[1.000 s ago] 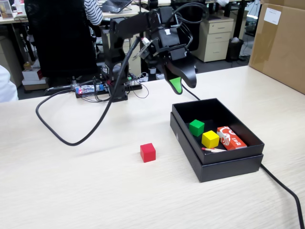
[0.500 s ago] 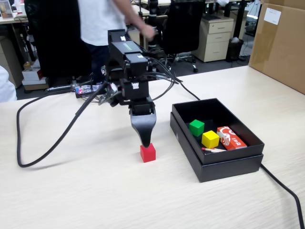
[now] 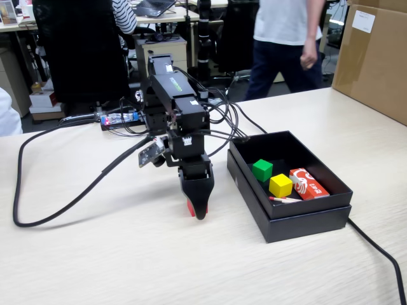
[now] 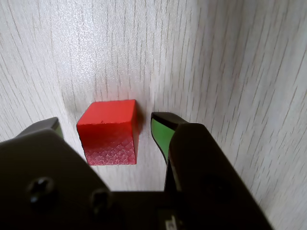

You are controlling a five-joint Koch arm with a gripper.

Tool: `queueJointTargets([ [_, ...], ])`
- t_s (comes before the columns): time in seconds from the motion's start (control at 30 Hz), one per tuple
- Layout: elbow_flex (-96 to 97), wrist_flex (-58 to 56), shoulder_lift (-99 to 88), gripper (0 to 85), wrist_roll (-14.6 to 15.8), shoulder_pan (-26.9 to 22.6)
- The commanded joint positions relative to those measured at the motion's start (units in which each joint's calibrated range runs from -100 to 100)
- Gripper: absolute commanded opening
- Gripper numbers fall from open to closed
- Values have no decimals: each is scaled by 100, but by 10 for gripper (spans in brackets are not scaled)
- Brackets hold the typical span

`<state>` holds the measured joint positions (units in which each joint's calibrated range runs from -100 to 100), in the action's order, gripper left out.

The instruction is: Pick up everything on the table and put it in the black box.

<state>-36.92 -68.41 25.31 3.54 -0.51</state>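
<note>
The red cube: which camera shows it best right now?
The wrist view: the red cube fills the middle, top and front faces clear, sitting on the table between the open end effector jaws. In the fixed view only a red sliver shows beside the end effector.

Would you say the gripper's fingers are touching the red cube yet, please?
Apart. In the wrist view a strip of table shows between the red cube and the green-padded finger; the gripper straddles the cube, jaws open.
</note>
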Motion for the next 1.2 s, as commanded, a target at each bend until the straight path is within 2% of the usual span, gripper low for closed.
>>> queueJointTargets([
  [0.0, -487, 12, -104, 266, -44, -20],
  [0.03, -487, 12, -92, 226, -44, -20],
  [0.13, -514, 12, -138, 37, -39, -20],
  [0.17, -496, 12, -196, 9, -39, -20],
  [0.27, -424, -58, -460, 9, -44, -20],
  [0.47, 2, -92, -2318, 9, -24, -166],
  [0.67, -260, -92, -3948, 9, 54, -718],
  [0.73, -442, -92, -3890, 9, 147, -977],
  [0.93, -1194, -92, -2640, 9, 225, -1260],
  [1.03, -1566, -92, -1837, 9, 244, -1265],
  [1.1, -2028, -92, -666, 9, 274, -1255],
  [1.17, -2083, -92, -402, 9, 283, -1241],
])
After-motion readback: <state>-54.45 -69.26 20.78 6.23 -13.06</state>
